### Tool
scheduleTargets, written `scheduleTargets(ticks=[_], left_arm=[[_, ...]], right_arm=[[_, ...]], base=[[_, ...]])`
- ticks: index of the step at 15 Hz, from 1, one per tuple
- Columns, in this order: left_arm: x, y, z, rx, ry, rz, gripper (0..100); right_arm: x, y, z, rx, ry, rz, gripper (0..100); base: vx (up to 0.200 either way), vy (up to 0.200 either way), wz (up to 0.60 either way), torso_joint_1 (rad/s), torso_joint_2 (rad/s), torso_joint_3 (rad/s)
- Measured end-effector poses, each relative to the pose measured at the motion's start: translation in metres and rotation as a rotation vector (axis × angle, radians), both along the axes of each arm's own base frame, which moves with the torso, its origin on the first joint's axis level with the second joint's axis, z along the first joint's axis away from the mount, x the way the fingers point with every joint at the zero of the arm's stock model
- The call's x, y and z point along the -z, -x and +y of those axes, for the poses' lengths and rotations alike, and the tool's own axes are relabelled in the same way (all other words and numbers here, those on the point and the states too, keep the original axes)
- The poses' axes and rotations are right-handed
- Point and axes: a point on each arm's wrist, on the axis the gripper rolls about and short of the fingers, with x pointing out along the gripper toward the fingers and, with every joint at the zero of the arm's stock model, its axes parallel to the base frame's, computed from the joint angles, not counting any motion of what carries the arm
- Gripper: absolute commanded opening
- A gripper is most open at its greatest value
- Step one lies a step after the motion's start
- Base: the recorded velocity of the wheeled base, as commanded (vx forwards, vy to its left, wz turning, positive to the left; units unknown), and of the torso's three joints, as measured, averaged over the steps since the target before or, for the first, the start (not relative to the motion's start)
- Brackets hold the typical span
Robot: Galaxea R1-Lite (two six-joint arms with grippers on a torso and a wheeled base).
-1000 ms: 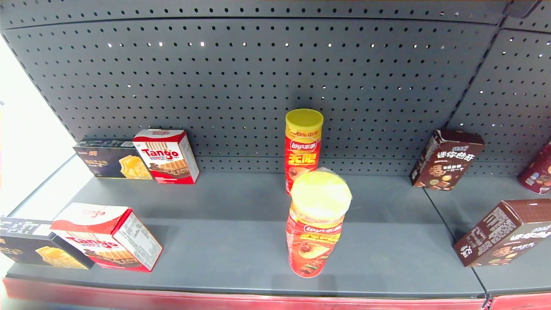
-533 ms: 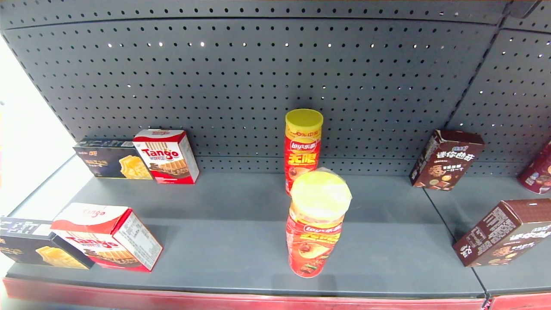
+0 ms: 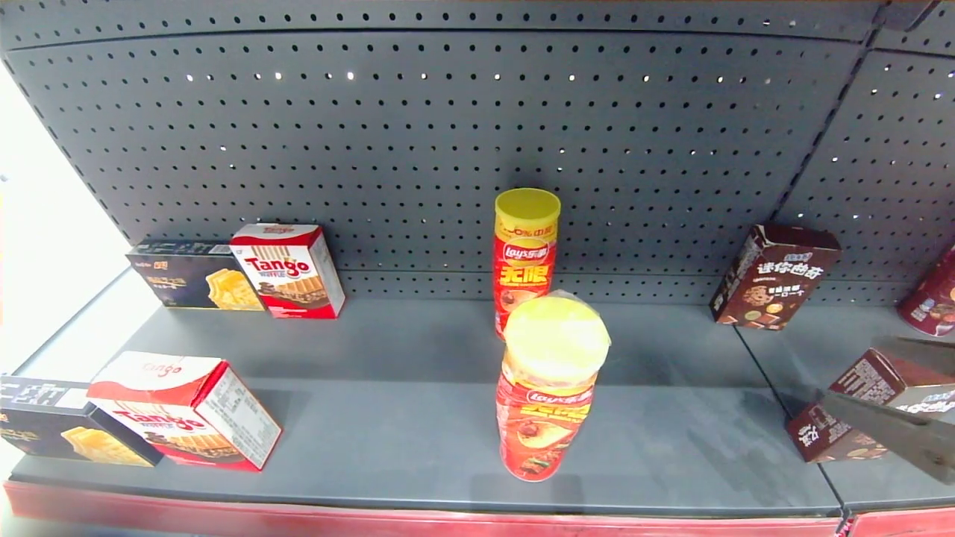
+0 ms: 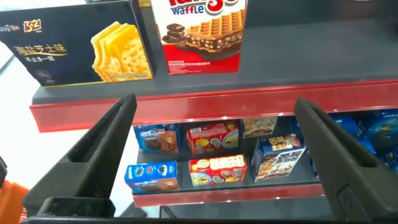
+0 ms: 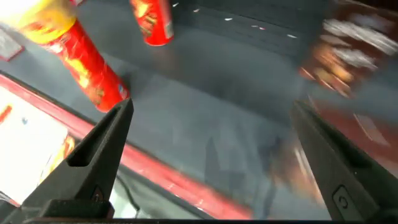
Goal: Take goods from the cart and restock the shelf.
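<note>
**Right tool arrives at the shelf front; both tools empty**

Change: half a second ago you had no tool in the head view. Now the right tool [image 3: 847,371] has come in from the right edge, fingers spread, its tips in front of the front brown box [image 3: 865,377]. I cannot tell whether it touches the box or stops just short. Nothing on the shelf [image 3: 388,418] has shifted.

Tool state: the right wrist view confirms the right tool is wide apart with nothing between the fingers. The left tool [image 4: 214,102] is equally spread and empty, hanging below the shelf's red front lip, under the dark cracker box [image 4: 81,43] and the wafer box [image 4: 202,31].

Meaning: you carry no goods, so this is not a placement. My guess is the brown box is the target, to grip or straighten.

Goods: the front can [image 3: 548,388] stands near the shelf edge, and the back can [image 3: 526,253] stands behind it by the perforated wall.

Labels: there is print on every pack, not copied here. The cans are red with yellow lids, the wafer box is red and white with chocolate wafers, the cracker box is dark with yellow crackers, and the brown box shows biscuits
</note>
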Motion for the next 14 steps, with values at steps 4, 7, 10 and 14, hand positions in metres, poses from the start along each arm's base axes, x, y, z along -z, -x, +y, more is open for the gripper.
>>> scheduleTargets(ticks=[4, 7, 10, 14], left_arm=[[0.0, 0.0, 0.0, 0.0, 0.001, 0.001, 100], [0.0, 0.0, 0.0, -0.002, 0.003, 0.001, 100], [0.0, 0.0, 0.0, -0.002, 0.003, 0.001, 100], [0.0, 0.0, 0.0, -0.004, 0.009, 0.002, 100]], right_arm=[[0.015, -0.04, 0.036, -0.124, 0.093, 0.108, 100], [0.027, -0.053, 0.052, -0.168, 0.131, 0.17, 100], [0.03, -0.064, 0.069, -0.204, 0.151, 0.195, 100], [0.031, -0.083, 0.089, -0.23, 0.154, 0.19, 100]], base=[[0.0, 0.0, 0.0, 0.0, 0.0, 0.0], [0.0, 0.0, 0.0, 0.0, 0.0, 0.0], [0.0, 0.0, 0.0, 0.0, 0.0, 0.0], [0.0, 0.0, 0.0, 0.0, 0.0, 0.0]])
